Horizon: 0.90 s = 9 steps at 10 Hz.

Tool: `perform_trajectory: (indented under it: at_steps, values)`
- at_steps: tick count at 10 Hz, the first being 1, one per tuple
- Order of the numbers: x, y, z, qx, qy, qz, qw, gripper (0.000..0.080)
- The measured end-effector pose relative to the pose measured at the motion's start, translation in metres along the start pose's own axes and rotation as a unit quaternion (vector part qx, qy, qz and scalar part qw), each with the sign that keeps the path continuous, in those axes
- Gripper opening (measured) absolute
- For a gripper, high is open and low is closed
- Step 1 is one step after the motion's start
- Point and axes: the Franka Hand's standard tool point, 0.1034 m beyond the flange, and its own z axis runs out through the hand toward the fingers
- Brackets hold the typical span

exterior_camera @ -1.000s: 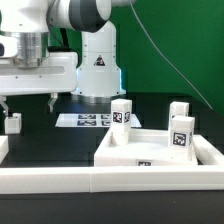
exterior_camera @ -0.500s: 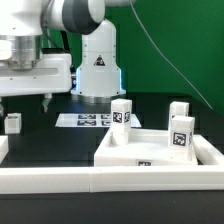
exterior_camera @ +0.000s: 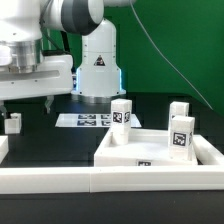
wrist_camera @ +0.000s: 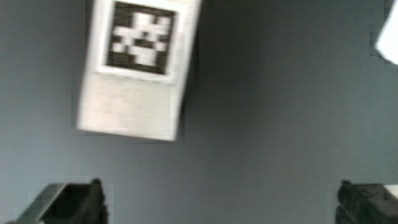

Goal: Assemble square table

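Under the hand [wrist_camera: 221, 205] | fingers wide, empty | leg [wrist_camera: 137, 68] partly cropped

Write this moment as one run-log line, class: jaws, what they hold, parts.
jaws: open, empty | gripper: above leg | slab: three legs on or behind it | stage: leg not yet gripped
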Motion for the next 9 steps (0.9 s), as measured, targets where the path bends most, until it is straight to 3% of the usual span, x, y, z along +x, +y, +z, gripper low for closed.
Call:
perform_trajectory:
  at_steps: [1,3,7,8,9]
  values:
    - [0.004,0.008,-0.006,0.004,-0.031,0.0,1.0,0.0649]
    - [0.012,0.007,-0.014,0.008,-0.08,-0.005,0.997,0.0649]
    - [0.017,-0.003,-0.006,0.026,-0.18,-0.01,0.983,0.0649]
    - [0.013,-0.003,-0.003,0.02,-0.215,0.001,0.977,0.0649]
    - [0.007,0.003,0.003,-0.009,-0.245,0.03,0.969,0.0649]
